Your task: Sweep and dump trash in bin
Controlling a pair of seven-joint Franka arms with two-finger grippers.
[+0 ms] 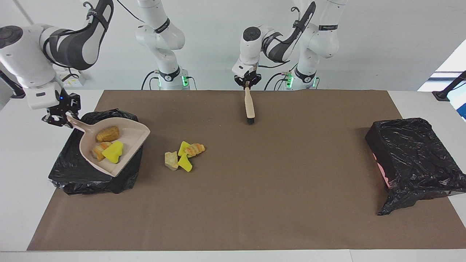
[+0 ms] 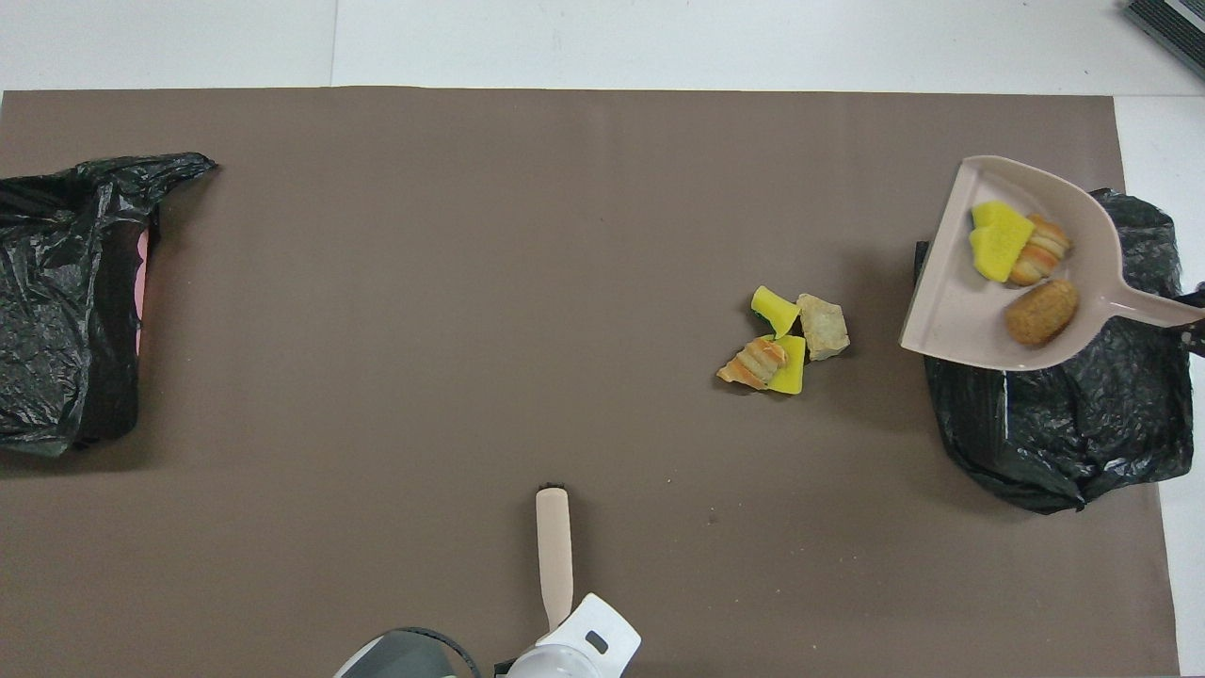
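Nearest the robots, by the middle of the bench's robot-side edge, my left gripper (image 1: 247, 83) was clamped on the handle of a brush (image 1: 249, 105) that stuck out nearly level, bristles apparently just above the brown mat (image 1: 255, 203). It waited there.

Farther out, toward the right arm's end, four scraps (image 1: 184, 155) lay bunched on the mat: two yellow sponge bits, one striped orange bread-like chunk and one pale tan chunk.

At the right arm's end, my right gripper (image 1: 60, 117) was closed on the handle of the beige dustpan (image 1: 127, 156), held up over a bin (image 1: 78, 178) lined with a black bag. Three scraps rode in the pan (image 1: 108, 145): one brown chunk, one striped chunk, one yellow sponge piece.

I judged the step in hand to be dumping. To do it well, I would keep the pan's open lip inside the bin's rim, then tip it slowly, lip down, so the scraps slid into the bag and none bounced onto the mat.

The count: one brush, one dustpan, seven scraps, and two bag-lined bins, the second bin (image 1: 411, 156) at the left arm's end of the bench.
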